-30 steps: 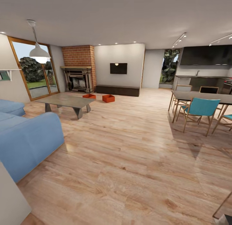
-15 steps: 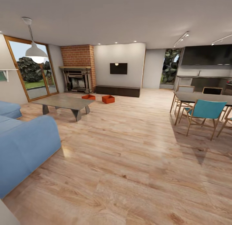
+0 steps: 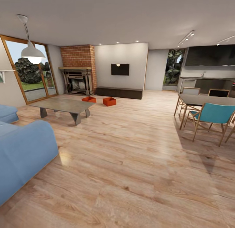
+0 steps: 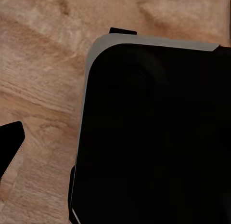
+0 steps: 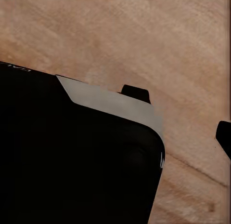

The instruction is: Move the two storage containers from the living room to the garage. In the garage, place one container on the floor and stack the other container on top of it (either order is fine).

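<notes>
I see two orange-red open-top bins [image 3: 89, 99] [image 3: 109, 101] far ahead, slightly left, by the brick fireplace [image 3: 77, 71]; gripper states unreadable.

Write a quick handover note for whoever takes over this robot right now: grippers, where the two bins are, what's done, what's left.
Grippers: neither wrist view shows whether its fingers are open or shut; nothing visibly held.
Bins: both storage containers sit apart on the wood floor near the fireplace, the left one just past the low table, the right one beside it.
Done: nothing moved yet.
Left: drive across, pick up both, carry them to the garage, stack one on the other.
</notes>
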Robot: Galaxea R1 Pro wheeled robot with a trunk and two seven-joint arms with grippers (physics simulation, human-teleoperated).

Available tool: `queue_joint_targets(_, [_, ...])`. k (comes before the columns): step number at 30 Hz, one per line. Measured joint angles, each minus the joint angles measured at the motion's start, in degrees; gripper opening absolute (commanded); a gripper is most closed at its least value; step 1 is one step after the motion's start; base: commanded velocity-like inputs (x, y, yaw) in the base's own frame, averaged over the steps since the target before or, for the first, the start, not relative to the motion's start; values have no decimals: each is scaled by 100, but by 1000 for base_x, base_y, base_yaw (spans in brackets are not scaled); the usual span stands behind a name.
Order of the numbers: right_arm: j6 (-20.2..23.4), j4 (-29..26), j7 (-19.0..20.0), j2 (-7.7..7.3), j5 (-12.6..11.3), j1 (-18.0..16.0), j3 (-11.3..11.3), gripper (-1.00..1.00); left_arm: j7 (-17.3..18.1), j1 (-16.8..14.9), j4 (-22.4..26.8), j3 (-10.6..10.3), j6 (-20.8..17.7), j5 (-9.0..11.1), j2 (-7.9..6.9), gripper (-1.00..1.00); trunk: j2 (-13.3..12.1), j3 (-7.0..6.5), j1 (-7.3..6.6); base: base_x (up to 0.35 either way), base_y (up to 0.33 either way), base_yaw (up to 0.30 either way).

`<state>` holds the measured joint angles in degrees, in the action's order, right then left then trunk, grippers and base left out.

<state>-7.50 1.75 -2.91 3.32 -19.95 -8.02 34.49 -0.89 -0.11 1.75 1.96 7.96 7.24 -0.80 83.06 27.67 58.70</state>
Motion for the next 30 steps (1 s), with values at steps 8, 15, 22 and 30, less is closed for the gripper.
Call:
queue_joint_targets(8, [0, 0, 0, -2, -3, 0, -5, 100, 0, 1, 0, 0, 0, 0, 0, 100, 0, 0, 0, 321, 0, 0])
queue_joint_targets(15, [-2, 0, -1, 4, -15, 1, -4, 100, 0, 1, 1, 0, -2, -1, 1, 100, 0, -12, 0, 321, 0, -146])
queue_joint_targets(22, [-2, 0, 0, -3, -16, 1, -7, 100, 0, 0, 1, 0, -2, -1, 1, 100, 0, -33, 0, 321, 0, -226])
queue_joint_targets(30, [-1, 0, 0, -4, -19, 0, -8, 100, 0, -1, 1, 0, -1, 0, 1, 100, 0, -52, 0, 321, 0, -176])
